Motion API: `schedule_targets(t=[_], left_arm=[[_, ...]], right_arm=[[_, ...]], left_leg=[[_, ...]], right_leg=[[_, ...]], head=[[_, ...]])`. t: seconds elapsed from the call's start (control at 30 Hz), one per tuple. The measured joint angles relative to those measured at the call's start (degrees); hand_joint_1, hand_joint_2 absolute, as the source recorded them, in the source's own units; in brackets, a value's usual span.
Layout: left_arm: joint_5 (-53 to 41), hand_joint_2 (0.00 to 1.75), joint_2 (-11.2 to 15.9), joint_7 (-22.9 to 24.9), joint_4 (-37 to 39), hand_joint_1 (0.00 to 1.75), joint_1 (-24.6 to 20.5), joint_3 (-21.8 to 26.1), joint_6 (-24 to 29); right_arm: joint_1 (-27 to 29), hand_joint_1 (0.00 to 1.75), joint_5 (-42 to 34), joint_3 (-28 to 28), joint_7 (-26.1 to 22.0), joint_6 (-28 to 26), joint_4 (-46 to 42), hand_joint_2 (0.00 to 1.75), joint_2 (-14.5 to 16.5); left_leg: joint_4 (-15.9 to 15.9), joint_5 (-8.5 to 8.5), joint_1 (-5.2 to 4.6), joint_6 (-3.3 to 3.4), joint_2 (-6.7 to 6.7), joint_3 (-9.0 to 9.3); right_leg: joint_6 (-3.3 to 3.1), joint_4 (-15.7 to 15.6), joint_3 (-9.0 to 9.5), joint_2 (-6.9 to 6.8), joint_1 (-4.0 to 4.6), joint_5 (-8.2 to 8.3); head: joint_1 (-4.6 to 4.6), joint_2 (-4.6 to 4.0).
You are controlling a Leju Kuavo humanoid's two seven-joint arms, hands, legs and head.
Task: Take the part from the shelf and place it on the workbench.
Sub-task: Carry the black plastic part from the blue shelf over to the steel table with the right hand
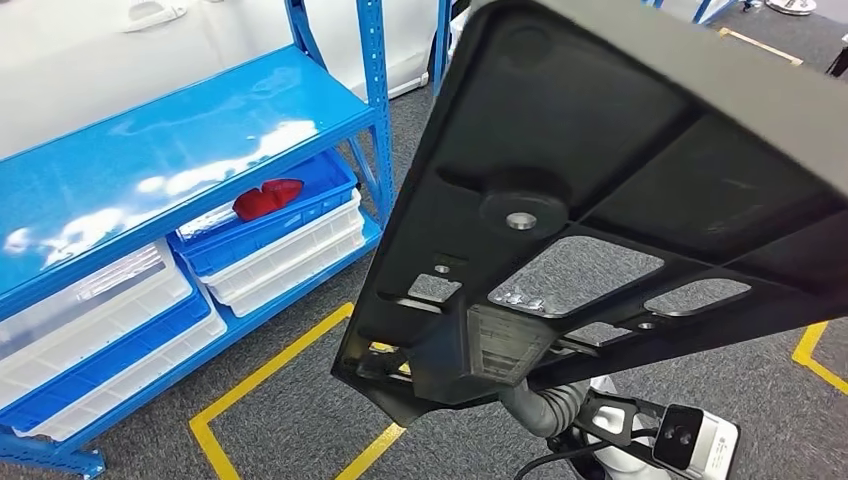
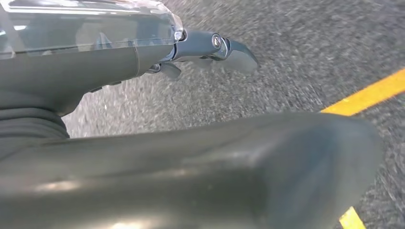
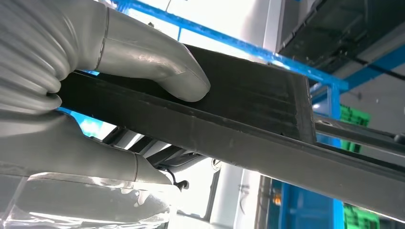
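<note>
Gripping right hand (image 3: 119,86), cut-out black part (image 1: 560,200).

matt black plastic part (image 1: 600,190); glossy blue metal shelf (image 1: 150,170).

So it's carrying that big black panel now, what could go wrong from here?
1. The black panel is large and gripped at one edge by the right robot hand, so it might tilt or slip out.
2. It is held up in front of the head camera and hides much of the floor, so the robot may judge its way poorly.
3. The blue shelf stands close, so a swinging edge might hit it.
</note>
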Motion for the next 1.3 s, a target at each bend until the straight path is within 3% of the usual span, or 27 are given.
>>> schedule_targets(t=[0.07,0.13,0.2,0.27,0.33,0.4,0.47,0.57,0.63,0.7,0.77,0.8,0.83,0.9,0.93,0.97,1.0,1.03,1.1,1.17,1.2,1.27,1.3], left_arm=[[-0.4,0.00,0.0,0.7,0.0,0.00,-0.1,0.0,0.6],[-0.8,0.00,0.1,1.1,0.0,0.00,-0.2,0.0,1.3],[-1.6,0.00,0.0,0.9,0.0,0.00,-0.5,-0.1,1.7],[-2.5,0.00,0.0,0.5,0.0,0.00,-0.7,-0.3,1.5],[-3.2,0.00,-0.1,0.1,0.0,0.00,-0.6,-0.7,0.8],[-3.5,0.00,-0.2,0.0,0.0,0.00,-0.4,-1.1,0.3],[-3.6,0.00,-0.3,0.0,0.0,0.00,-0.4,-1.2,0.1],[-3.6,0.00,-0.3,0.0,0.0,0.00,-0.4,-1.3,0.0],[-3.6,0.00,-0.3,0.1,0.0,0.00,-0.4,-1.3,0.1],[-3.7,0.00,-0.6,0.9,0.0,0.00,-0.2,-1.4,0.5],[-4.0,0.00,-1.3,1.7,0.0,0.00,0.0,-1.5,0.9],[-4.2,0.00,-1.6,1.8,0.0,0.00,0.0,-1.5,0.9],[-4.3,0.00,-1.9,1.9,0.0,0.00,-0.1,-1.6,0.9],[-4.2,0.00,-2.2,2.2,0.0,0.00,0.1,-1.6,0.7],[-4.1,0.00,-2.3,2.4,0.0,0.00,0.2,-1.6,0.6],[-3.9,0.00,-2.4,2.6,0.0,0.00,0.2,-1.6,0.5],[-3.7,0.00,-2.5,2.7,0.0,0.00,0.2,-1.6,0.4],[-3.5,0.00,-2.6,2.8,0.0,0.00,0.1,-1.6,0.4],[-2.9,0.00,-2.8,2.6,0.0,0.00,-0.1,-1.5,0.5],[-2.6,0.00,-3.0,2.3,0.0,0.00,-0.2,-1.3,0.7],[-2.6,0.00,-3.1,2.2,0.0,0.00,-0.3,-1.2,0.7],[-2.8,0.00,-3.2,1.8,0.0,0.00,-0.4,-1.2,0.4],[-2.9,0.00,-3.2,1.6,0.0,0.00,-0.5,-1.2,0.2]], right_arm=[[-0.2,1.75,0.2,0.0,0.0,-0.4,-0.1,1.75,-0.1],[-0.2,1.75,0.4,-0.1,0.0,-0.8,-0.1,1.75,-0.3],[-0.1,1.75,0.7,-0.2,0.0,-1.3,-0.1,1.75,-0.4],[0.3,1.75,1.2,-0.2,0.0,-1.7,-0.3,1.75,-0.5],[1.3,1.75,1.4,-0.3,0.0,-1.9,-0.4,1.75,-0.6],[2.6,1.75,1.7,-0.5,0.0,-1.9,-0.4,1.75,-0.7],[3.2,1.75,2.0,-0.6,0.0,-1.9,-0.4,1.75,-0.7],[3.4,1.75,2.0,-0.7,0.0,-1.9,-0.4,1.75,-0.7],[3.7,1.75,2.1,-0.7,0.0,-1.9,-0.4,1.75,-0.7],[5.3,1.75,2.5,-0.7,0.0,-1.5,-0.4,1.75,-0.6],[7.5,1.75,3.2,-0.7,0.2,-1.0,-0.5,1.75,-0.3],[8.2,1.75,3.6,-0.7,0.2,-0.9,-0.6,1.75,-0.1],[8.5,1.75,3.9,-0.7,0.3,-0.8,-0.7,1.75,0.0],[8.9,1.75,4.1,-0.8,0.2,-0.1,-0.8,1.75,0.0],[9.1,1.75,4.1,-0.8,0.2,0.5,-0.7,1.75,0.0],[9.3,1.75,3.9,-1.0,0.2,1.1,-0.7,1.75,0.0],[9.4,1.75,3.7,-1.2,0.1,1.7,-0.7,1.75,0.0],[9.5,1.75,3.4,-1.4,0.1,2.4,-0.7,1.75,0.1],[9.3,1.75,2.9,-1.8,0.1,3.6,-0.7,1.75,0.2],[9.1,1.75,2.5,-2.3,0.1,4.5,-0.6,1.75,0.4],[8.9,1.75,2.4,-2.6,0.1,4.7,-0.5,1.75,0.5],[8.8,1.75,2.2,-3.3,0.0,5.0,-0.4,1.75,0.6],[8.7,1.75,2.0,-3.6,0.0,5.0,-0.4,1.75,0.7]], left_leg=[[0.1,-0.22,-0.27,-0.52,0.91,0.14],[0.0,-0.30,-0.35,-1.12,1.86,0.28],[1.0,-1.31,-0.14,-1.75,0.81,0.04],[6.1,-4.51,0.09,-2.15,-1.77,-2.05],[13.9,-7.97,0.12,-2.32,-3.00,-5.63],[17.0,-8.10,0.15,-2.39,-3.20,-7.26],[15.9,-6.74,0.17,-2.35,-3.21,-6.88],[14.8,-6.02,0.18,-2.33,-3.23,-6.39],[12.0,-4.39,0.21,-2.26,-3.39,-5.08],[5.1,-1.90,0.37,-1.80,-5.85,-2.02],[0.2,-0.38,0.53,-0.88,-7.25,0.17],[0.0,-0.18,0.51,-0.36,-6.37,0.26],[-0.3,0.01,0.59,0.03,-5.63,0.38],[-0.5,0.11,0.45,0.51,-4.12,0.40],[-0.5,0.09,0.32,0.58,-3.32,0.37],[-0.5,0.05,0.23,0.60,-2.55,0.34],[-0.5,0.00,0.16,0.59,-1.82,0.34],[-0.4,-0.06,0.12,0.54,-1.17,0.38],[-0.3,-0.30,0.02,0.28,-0.07,0.55],[-0.2,-0.57,-0.19,-0.22,0.76,0.73],[-0.2,-0.65,-0.27,-0.54,1.18,0.81],[-0.3,-0.80,-0.28,-1.21,1.85,0.99],[0.1,-1.25,-0.21,-1.49,1.40,0.94]], right_leg=[[-0.85,-4.6,2.28,-1.29,0.54,1.05],[-1.55,-4.9,2.08,-0.31,0.70,1.13],[-2.26,-5.4,2.17,0.71,0.42,1.50],[-2.76,-5.8,2.31,1.62,0.13,1.82],[-2.93,-5.7,2.20,2.79,0.15,1.90],[-2.95,-5.6,2.17,4.09,0.17,1.92],[-2.94,-5.5,2.19,4.76,0.16,1.91],[-2.94,-5.5,2.20,4.98,0.16,1.91],[-2.89,-5.4,2.25,5.43,0.14,1.88],[-2.14,-5.1,1.93,7.11,0.09,1.93],[-0.93,-4.8,1.36,8.90,-0.05,2.08],[-0.52,-4.2,0.93,8.45,-0.09,1.72],[-0.32,-2.5,0.07,7.16,0.00,0.62],[-0.03,4.4,-3.31,3.94,0.03,-3.13],[0.14,8.4,-5.25,3.12,-0.06,-4.81],[0.26,11.1,-6.54,2.73,-0.16,-5.62],[0.30,11.7,-6.73,2.52,-0.25,-5.32],[0.26,9.7,-5.59,2.26,-0.31,-3.99],[-0.16,1.4,-0.91,0.58,-0.17,-0.67],[-0.78,-4.3,2.18,-0.96,0.28,0.81],[-1.07,-5.1,2.48,-1.13,0.51,0.76],[-1.63,-5.3,2.40,0.05,0.45,1.07],[-1.95,-5.6,2.50,0.55,0.28,1.26]], head=[[0.00,-0.01],[-0.01,0.01],[-0.02,0.01],[-0.02,0.00],[-0.02,0.00],[-0.02,0.00],[-0.02,-0.01],[-0.02,0.01],[-0.02,0.01],[-0.01,-0.01],[-0.01,0.00],[0.01,0.00],[0.03,0.00],[0.07,0.00],[0.07,0.00],[0.07,0.00],[0.07,-0.01],[0.07,-0.01],[0.07,0.00],[0.07,0.01],[0.06,0.01],[0.05,0.01],[0.05,0.01]])
